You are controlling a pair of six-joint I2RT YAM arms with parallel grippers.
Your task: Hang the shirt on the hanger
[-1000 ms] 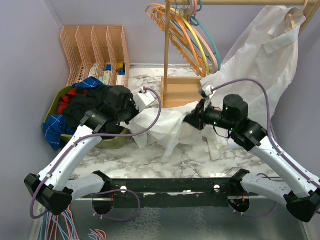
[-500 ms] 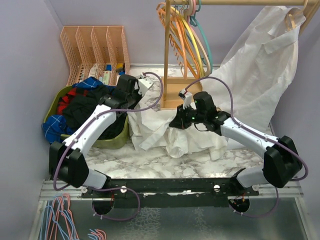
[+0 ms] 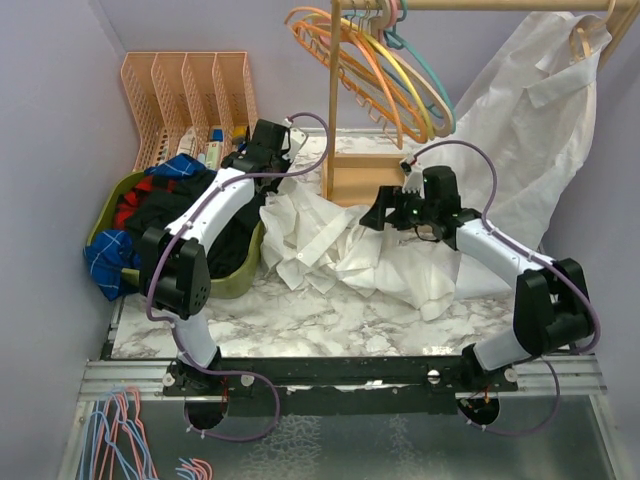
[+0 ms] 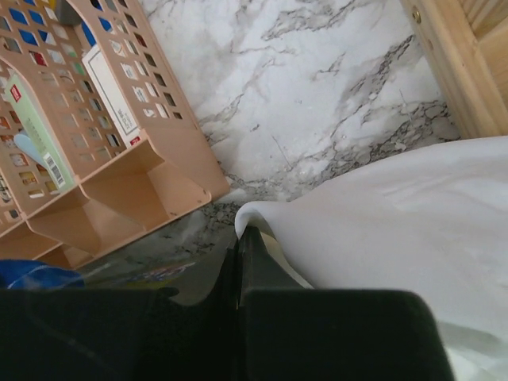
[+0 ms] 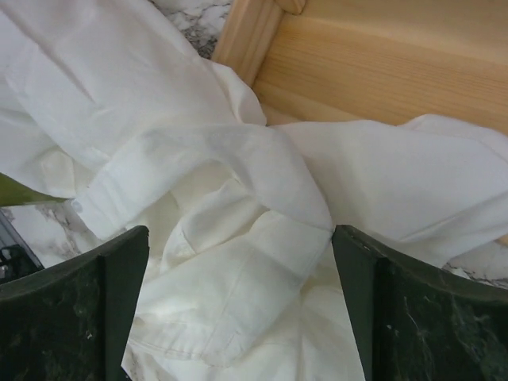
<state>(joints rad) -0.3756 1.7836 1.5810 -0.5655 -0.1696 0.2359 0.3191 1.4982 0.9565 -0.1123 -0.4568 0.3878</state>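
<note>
The white shirt (image 3: 340, 245) lies crumpled on the marble table between the two arms. My left gripper (image 3: 275, 165) is shut on the shirt's far left edge, near the rack base; in the left wrist view the fabric (image 4: 381, 214) curls over the tips of the closed left gripper (image 4: 238, 238). My right gripper (image 3: 368, 218) hovers over the shirt's middle with its jaws wide open. In the right wrist view the right gripper (image 5: 238, 278) holds nothing, and the folds of the shirt (image 5: 222, 238) lie below it. The teal hanger (image 3: 432, 85) hangs on the rail at the back.
Orange, yellow and pink hangers (image 3: 350, 50) hang beside the teal one on a wooden rack (image 3: 333, 100). Another white shirt (image 3: 530, 110) hangs at the right. At the left stand an orange organizer (image 3: 190, 100) and a green basket (image 3: 235, 280) of dark clothes.
The right gripper has opened and let go of the shirt. Both arms have moved toward the back, and the shirt now lies spread wider. The hangers have swung.
</note>
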